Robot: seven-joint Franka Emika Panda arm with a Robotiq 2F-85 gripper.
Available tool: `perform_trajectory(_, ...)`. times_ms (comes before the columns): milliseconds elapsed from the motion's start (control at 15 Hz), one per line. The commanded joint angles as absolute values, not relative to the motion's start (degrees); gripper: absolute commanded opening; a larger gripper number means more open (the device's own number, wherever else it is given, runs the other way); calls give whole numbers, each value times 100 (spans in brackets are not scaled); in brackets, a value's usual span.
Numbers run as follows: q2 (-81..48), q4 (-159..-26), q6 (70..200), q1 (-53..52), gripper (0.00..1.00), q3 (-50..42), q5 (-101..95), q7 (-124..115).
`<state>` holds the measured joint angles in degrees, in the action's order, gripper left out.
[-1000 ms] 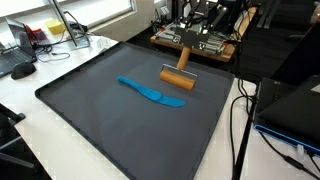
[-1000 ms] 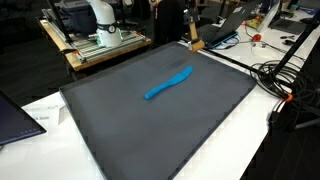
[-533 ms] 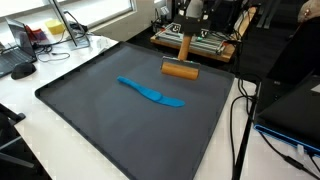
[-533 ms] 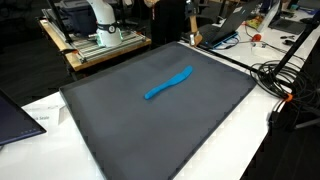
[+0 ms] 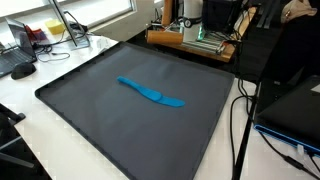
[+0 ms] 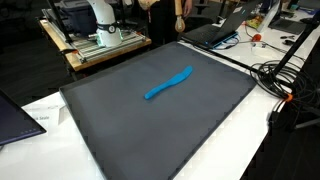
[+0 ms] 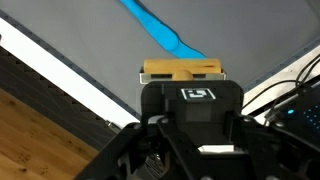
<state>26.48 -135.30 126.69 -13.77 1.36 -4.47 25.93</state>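
My end effector [image 7: 183, 84] is clamped on a wooden tool [image 7: 180, 69] at the centre of the wrist view. A blue spatula [image 7: 160, 35] lies flat on the dark surface [image 7: 80, 35], running from the tool toward the upper middle of the frame. In both exterior views the spatula lies mid-frame. The tool is probably the pale stick at the top edge of an exterior view [image 6: 180, 12].

Open dark mat [image 5: 100, 125] around the blue spatula [image 5: 150, 93]; cables [image 6: 268, 72] beyond one edge.
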Motion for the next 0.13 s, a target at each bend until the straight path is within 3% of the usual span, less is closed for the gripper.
perform_trajectory(0, 3122, -13435, 12092, -1493, 22, -331, -189, 3836)
perform_trajectory(67, 3220, -13470, 12075, -1490, 22, -426, -173, 4134)
